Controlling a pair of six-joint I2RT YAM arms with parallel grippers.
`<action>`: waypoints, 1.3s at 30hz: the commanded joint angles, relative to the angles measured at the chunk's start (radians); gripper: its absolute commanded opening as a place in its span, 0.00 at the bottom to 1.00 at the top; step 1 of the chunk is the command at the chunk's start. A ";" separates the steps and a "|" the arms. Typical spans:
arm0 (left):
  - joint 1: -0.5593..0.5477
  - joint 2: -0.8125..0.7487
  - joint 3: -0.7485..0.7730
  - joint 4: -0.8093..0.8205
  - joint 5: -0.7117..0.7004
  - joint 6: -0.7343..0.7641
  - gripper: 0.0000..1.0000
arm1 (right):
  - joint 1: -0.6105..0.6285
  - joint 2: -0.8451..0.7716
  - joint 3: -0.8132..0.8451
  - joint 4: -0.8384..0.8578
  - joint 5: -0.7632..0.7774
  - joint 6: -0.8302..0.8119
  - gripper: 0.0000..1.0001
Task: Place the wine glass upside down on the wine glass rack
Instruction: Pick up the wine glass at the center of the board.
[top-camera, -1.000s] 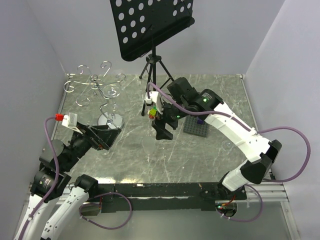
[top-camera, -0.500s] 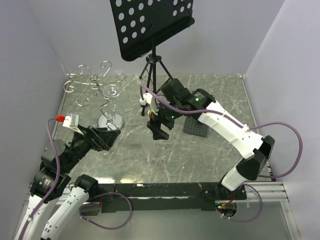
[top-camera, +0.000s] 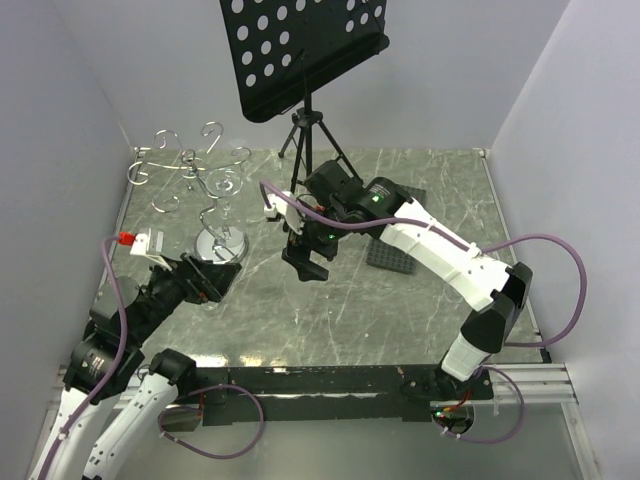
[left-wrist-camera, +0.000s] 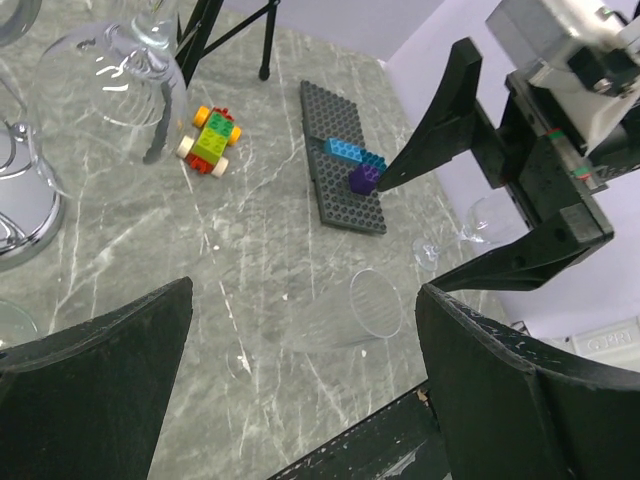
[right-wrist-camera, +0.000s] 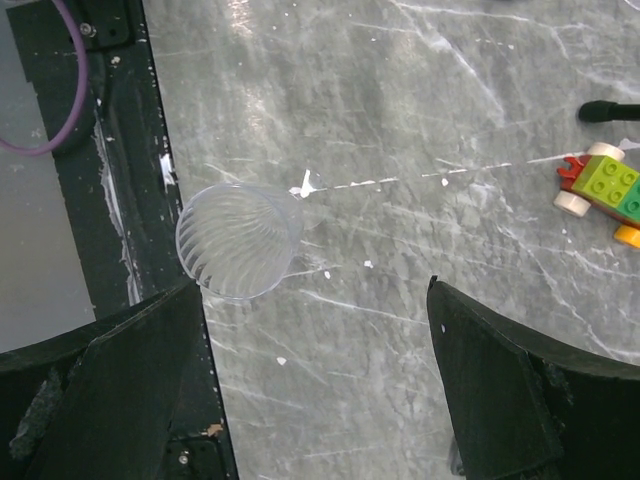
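Note:
A clear ribbed wine glass (left-wrist-camera: 345, 315) lies on its side on the marble table near the black front edge. It also shows in the right wrist view (right-wrist-camera: 240, 240), mouth toward the camera. My right gripper (top-camera: 305, 262) hangs open above the table's middle; the glass lies just inside its left finger (right-wrist-camera: 312, 290). My left gripper (top-camera: 215, 280) is open and empty, and the glass shows between its fingers (left-wrist-camera: 305, 300). The chrome wine glass rack (top-camera: 190, 170) stands at the back left with one glass (top-camera: 222, 195) hanging upside down on it.
A black music stand (top-camera: 300, 50) on a tripod stands at the back. A grey brick baseplate (left-wrist-camera: 340, 160) and a small brick car (left-wrist-camera: 210, 140) lie mid-table. Another wine glass (left-wrist-camera: 470, 220) stands upright to the right.
My right arm has swung left and a little nearer, bringing its open gripper over the lying glass. My left arm has shifted only slightly.

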 joint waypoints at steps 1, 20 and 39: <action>0.003 -0.013 -0.009 0.006 -0.013 0.012 0.97 | 0.016 0.024 0.058 -0.012 0.036 0.005 0.99; 0.003 -0.027 0.000 -0.010 -0.007 0.017 0.96 | 0.076 0.102 0.053 -0.052 0.096 -0.058 0.57; 0.003 -0.041 0.005 -0.012 0.005 0.014 0.97 | 0.082 0.116 0.055 -0.068 0.108 -0.075 0.00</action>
